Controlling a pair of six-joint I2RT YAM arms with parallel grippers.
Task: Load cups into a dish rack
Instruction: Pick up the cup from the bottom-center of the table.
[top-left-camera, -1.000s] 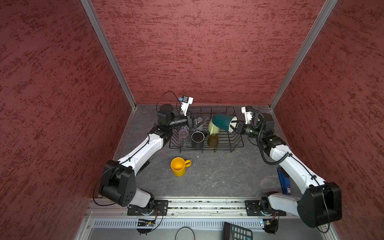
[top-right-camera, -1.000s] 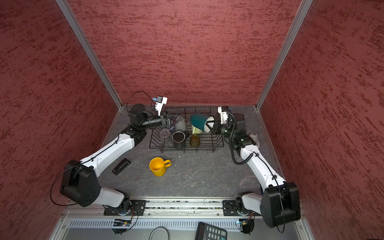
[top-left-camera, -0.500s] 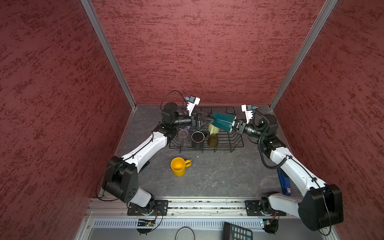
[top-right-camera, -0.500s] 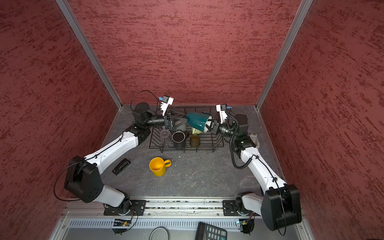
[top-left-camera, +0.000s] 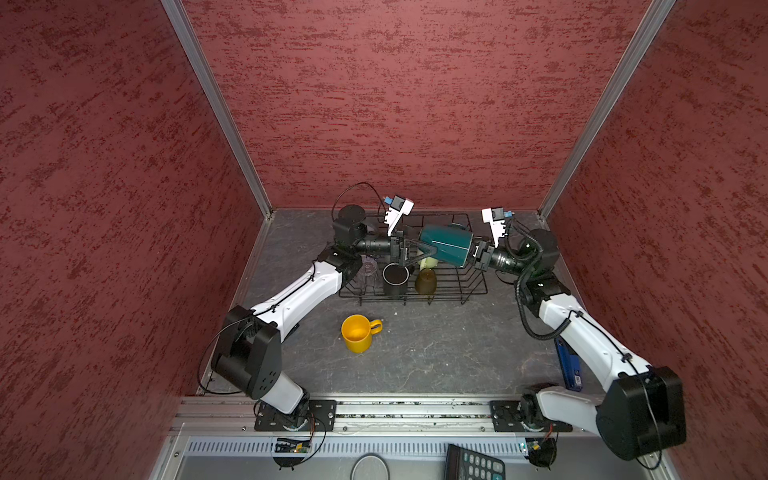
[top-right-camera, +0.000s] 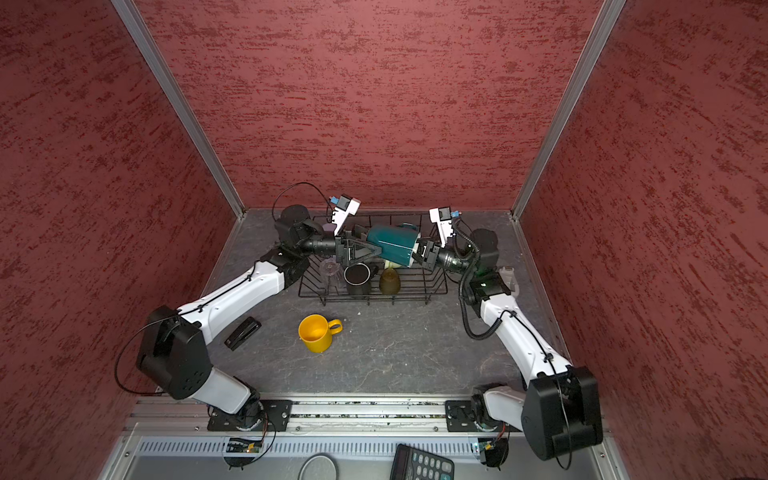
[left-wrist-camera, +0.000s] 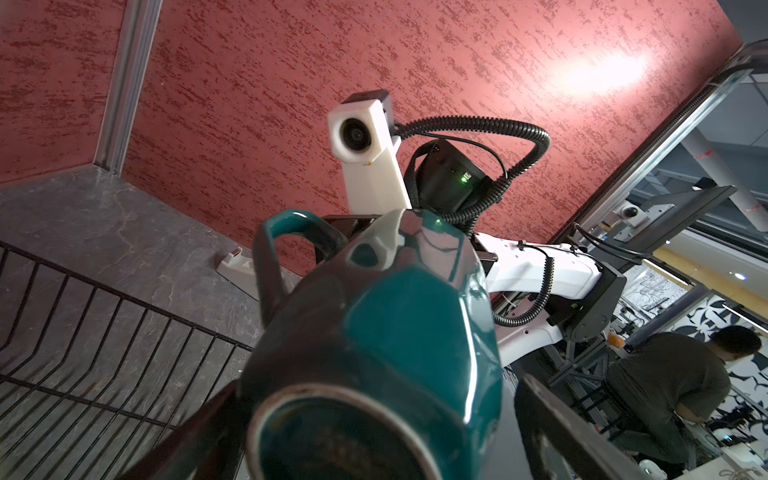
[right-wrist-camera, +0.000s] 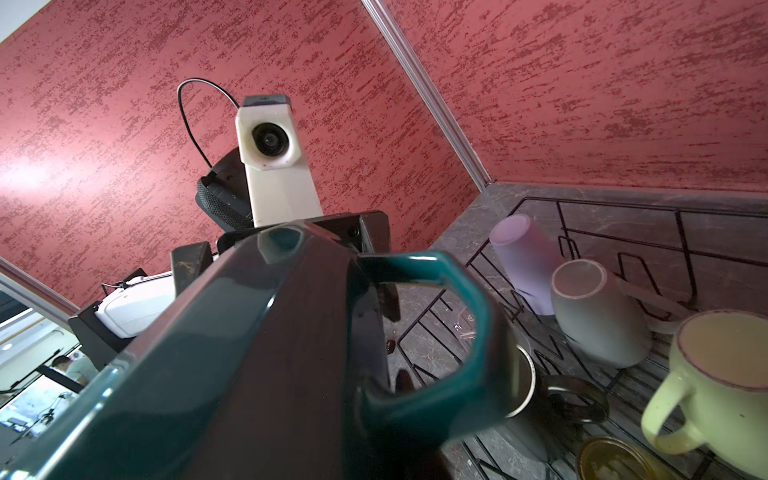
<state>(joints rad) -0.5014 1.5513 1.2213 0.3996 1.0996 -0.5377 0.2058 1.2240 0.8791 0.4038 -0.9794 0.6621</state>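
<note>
Red walls stand close behind the dish rack. My right hand pinches the rim of the dark teal mug, which lies sideways in the air over the rack, in the middle of both top views. My left hand is spread wide round its bottom, not squeezing.

Below sit the black mug, olive glass, clear glass, pale green mug, grey mug and lilac tumbler. That makes six loaded, I think. Only the yellow mug waits on the tabletop, lower in the frame. The rack's right part looks free.
</note>
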